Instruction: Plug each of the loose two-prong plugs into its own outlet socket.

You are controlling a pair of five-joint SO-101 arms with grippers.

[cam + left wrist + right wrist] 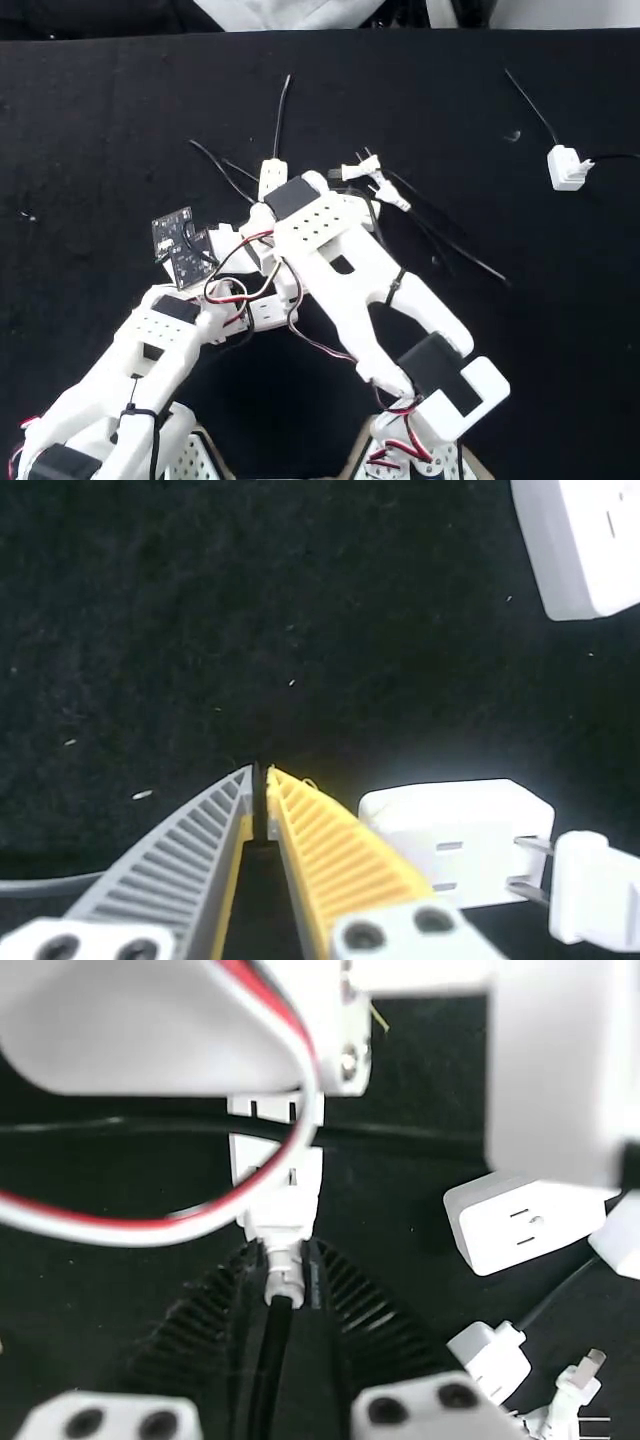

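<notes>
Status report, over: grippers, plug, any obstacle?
Right gripper shut on plug. Left gripper shut, beside socket block. Wires loop across the plug.

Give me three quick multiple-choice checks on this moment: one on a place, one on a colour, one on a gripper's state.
1. Where does the lone white outlet block sit in the high view?
A) far over on the right side
B) at the left edge
C) at the near edge, in the middle

2. What colours are the left gripper fingers?
A) both black
B) one grey, one yellow
C) one red, one blue

3. What state is the right gripper in?
A) open over bare cloth
B) shut on an outlet block
C) shut on a white plug

Answers:
1 A: the high view shows it by itself, well to the right.
2 B: the left wrist view shows a grey finger beside a yellow one.
3 C: the right wrist view shows its black fingers closed on the plug's neck.
</notes>
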